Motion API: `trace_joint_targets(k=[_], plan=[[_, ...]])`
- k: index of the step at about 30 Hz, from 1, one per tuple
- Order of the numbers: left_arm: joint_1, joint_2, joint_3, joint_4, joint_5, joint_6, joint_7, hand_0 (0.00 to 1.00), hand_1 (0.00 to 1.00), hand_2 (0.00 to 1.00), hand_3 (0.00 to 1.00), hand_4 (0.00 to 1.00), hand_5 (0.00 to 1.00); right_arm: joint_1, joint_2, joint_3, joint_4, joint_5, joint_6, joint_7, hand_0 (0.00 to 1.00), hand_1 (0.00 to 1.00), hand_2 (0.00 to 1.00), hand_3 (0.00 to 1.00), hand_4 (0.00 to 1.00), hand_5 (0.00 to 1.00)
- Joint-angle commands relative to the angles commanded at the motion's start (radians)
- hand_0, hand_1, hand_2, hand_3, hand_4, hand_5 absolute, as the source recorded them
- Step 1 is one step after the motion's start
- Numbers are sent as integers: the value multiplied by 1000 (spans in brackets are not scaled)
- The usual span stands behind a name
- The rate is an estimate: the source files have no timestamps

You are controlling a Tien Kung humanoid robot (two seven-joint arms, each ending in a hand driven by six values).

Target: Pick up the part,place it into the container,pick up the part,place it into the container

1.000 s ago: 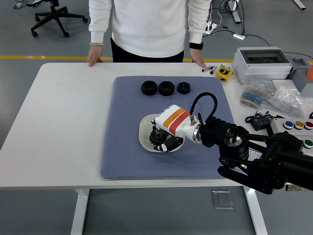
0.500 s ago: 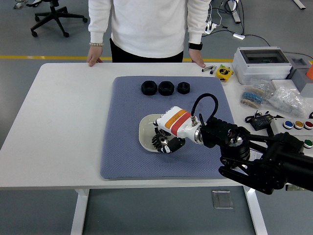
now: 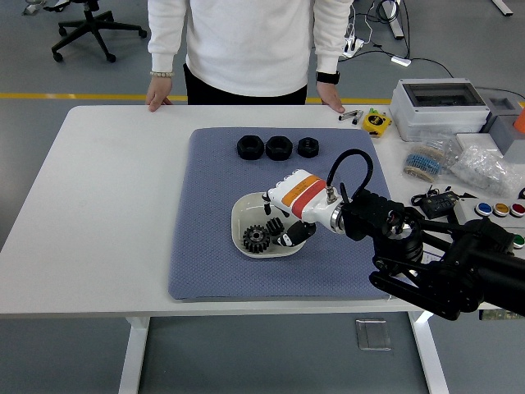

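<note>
Gear [image 3: 256, 238], black and toothed, lies in the shallow white bowl [image 3: 239, 218] on the quilted blue mat [image 3: 205, 263]. The right hand [image 3: 283, 226] hovers above it, fingers loosely curled, pinching nothing. Three black ring parts [image 3: 278, 148] line the mat's far edge.

Black toothed gear part [image 3: 255, 238] lies in shallow white bowl container [image 3: 240, 217] mid-mat on blue-grey textured mat [image 3: 197, 246]; white-shelled right hand [image 3: 287, 215] over bowl's right rim, fingers relaxed; three black ring-shaped nuts [image 3: 278, 148] near mat's far edge.

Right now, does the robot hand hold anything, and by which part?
Nothing is held. The right hand is open over the bowl; the black gear lies free inside the bowl.
</note>
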Motion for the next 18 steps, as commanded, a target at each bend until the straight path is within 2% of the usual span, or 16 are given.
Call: trace_joint_targets(k=[6,10,11,12,16,17,18], plan=[[-2,-2,4,0,-10,1,-3,835,766,806,585,506,745,-30,-32,68,12,71,-54,0,46,169,415,545,861,372],[0,-2,3,0,-8,1,-2,835,766,806,585,506,745,-66,-52,105,5,238,-125,-1,46,169,415,545,861,372],[0,-3,3,0,-8,0,-2,835,765,807,585,509,750,-76,-57,114,8,284,-143,5,120,253,465,533,853,389],[0,-3,4,0,-8,0,-2,835,765,807,585,509,750,-86,-62,121,13,323,-155,14,120,253,465,533,853,389],[1,-4,1,0,-6,-1,-1,835,765,807,585,509,750,-133,-87,159,54,489,-173,85,120,253,465,533,853,389],[1,-4,-1,0,-6,-1,-2,835,767,808,585,505,745,-146,-93,169,66,528,-170,110,308,486,646,592,957,529],[2,-5,-2,0,-7,-1,-3,835,767,808,585,505,745,-162,-97,183,81,573,-162,141,308,486,646,592,957,529]])
